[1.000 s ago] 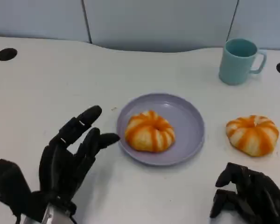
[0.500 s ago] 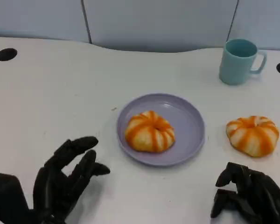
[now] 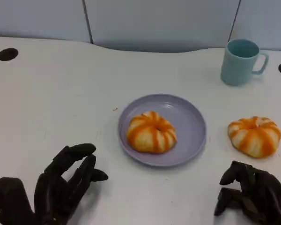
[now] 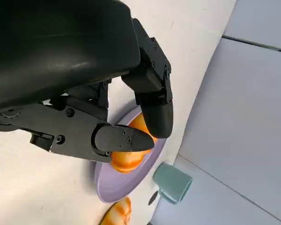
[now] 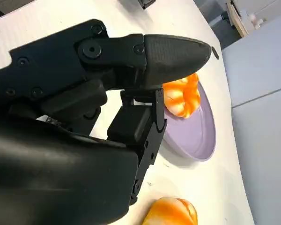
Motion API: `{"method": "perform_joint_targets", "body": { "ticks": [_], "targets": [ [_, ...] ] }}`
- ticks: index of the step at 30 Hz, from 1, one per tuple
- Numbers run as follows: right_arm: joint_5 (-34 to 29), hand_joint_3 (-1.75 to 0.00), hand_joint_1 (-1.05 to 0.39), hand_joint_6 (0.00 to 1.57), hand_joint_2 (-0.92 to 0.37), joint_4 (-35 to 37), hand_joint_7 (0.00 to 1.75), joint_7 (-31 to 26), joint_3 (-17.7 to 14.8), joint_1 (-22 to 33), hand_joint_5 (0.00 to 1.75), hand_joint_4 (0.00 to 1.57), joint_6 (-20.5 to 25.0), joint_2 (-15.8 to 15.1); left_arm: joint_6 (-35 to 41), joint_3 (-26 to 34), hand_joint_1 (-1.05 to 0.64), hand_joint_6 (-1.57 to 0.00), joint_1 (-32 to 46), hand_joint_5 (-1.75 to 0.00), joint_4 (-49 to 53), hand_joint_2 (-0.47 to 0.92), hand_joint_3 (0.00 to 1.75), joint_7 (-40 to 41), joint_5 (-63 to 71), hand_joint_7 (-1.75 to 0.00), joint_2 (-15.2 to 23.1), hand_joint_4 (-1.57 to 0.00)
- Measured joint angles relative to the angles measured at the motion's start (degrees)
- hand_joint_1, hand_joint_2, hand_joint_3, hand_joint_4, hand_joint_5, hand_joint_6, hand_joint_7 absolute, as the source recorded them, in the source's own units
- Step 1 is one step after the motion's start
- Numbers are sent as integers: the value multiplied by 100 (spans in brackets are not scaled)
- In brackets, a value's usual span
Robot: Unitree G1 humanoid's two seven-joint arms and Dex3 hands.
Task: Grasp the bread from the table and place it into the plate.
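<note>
The table (image 3: 61, 93) presented a smooth, matt white surface. The plate (image 3: 189, 117) appeared as smooth lavender plastic with a faint sheen at its rim. Both bread rolls, one on the plate (image 3: 151, 132) and one on the table (image 3: 253, 110), showed a glossy, glazed orange-and-cream crust. The mug (image 3: 240, 62) looked smooth and matt. The left hand (image 3: 61, 185) and right hand (image 3: 253, 197) were black plastic, semi-matt.

Teal mug (image 3: 242, 61) upright, white table (image 3: 61, 98), perhaps two dark holes
</note>
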Motion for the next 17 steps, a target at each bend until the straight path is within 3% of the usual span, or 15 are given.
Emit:
{"method": "perform_joint_targets", "body": {
  "ticks": [17],
  "targets": [
    [-20, -49, -41, 106, -92, 22, 114, -24, -23, -15, 120, 116, -8, -1, -413, 25, -36, -55, -119, -167, 469, 89, 35, -151, 84, -130, 25, -61]
  ]
}}
